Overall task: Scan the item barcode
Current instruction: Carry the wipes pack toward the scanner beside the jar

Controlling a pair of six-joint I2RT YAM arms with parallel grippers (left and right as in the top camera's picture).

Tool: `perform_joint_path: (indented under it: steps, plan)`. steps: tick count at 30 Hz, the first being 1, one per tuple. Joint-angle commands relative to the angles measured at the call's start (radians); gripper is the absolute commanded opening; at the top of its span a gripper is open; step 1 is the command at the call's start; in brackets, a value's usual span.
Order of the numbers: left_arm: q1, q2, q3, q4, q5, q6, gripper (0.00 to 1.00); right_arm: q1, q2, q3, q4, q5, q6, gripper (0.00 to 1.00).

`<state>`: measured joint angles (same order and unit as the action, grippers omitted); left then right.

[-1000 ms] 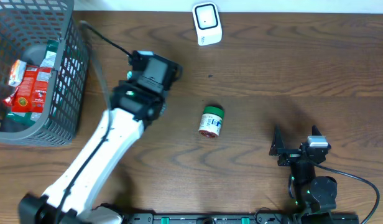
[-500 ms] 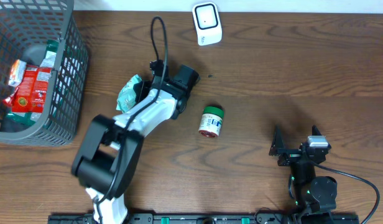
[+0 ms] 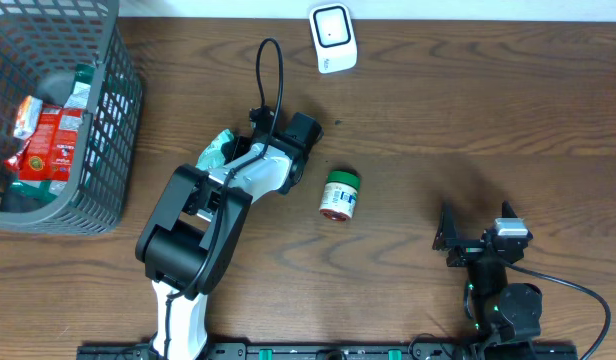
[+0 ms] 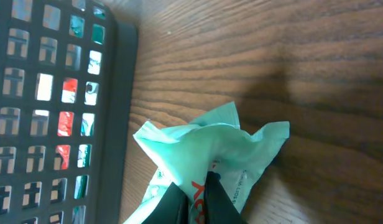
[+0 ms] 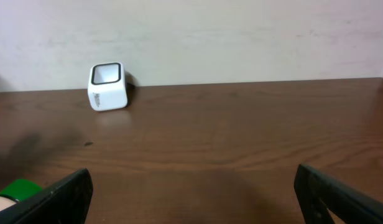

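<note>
Brown wooden desk (image 3: 468, 120) carries a grey basket (image 3: 113, 150) at its far-left corner. The left arm has folded tighter than half a second ago. The left gripper (image 4: 191, 198), pinched on the mint-green packet (image 4: 210, 146), has carried it slightly rightward, between the basket and the green-lidded jar (image 3: 340, 194). The packet's long axis slants across the desk, crimped end away from the fingers. The right gripper (image 5: 191, 193) is unmoved near the front edge, jaws wide. Bare wood lies open up to the white scanner (image 3: 332, 38) at the far edge.
</note>
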<state>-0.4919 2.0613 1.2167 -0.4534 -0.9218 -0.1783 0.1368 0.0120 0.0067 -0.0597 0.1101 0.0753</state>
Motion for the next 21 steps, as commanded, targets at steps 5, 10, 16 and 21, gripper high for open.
perform_joint_path:
  steps: [5,10,16,21]
  plan:
    - [0.001,0.002,-0.003,-0.037,0.066,0.009,0.08,-0.012,-0.005,-0.001,-0.003,0.012,-0.004,0.99]
    - [-0.016,0.002,-0.003,-0.059,0.066,0.010,0.17,-0.012,-0.005,-0.001,-0.003,0.012,-0.004,0.99]
    - [-0.050,0.001,-0.003,-0.072,0.066,0.009,0.17,-0.012,-0.005,-0.001,-0.003,0.012,-0.005,0.99]
    - [-0.084,-0.005,-0.003,-0.090,0.066,0.009,0.29,-0.012,-0.005,-0.001,-0.003,0.013,-0.004,0.99]
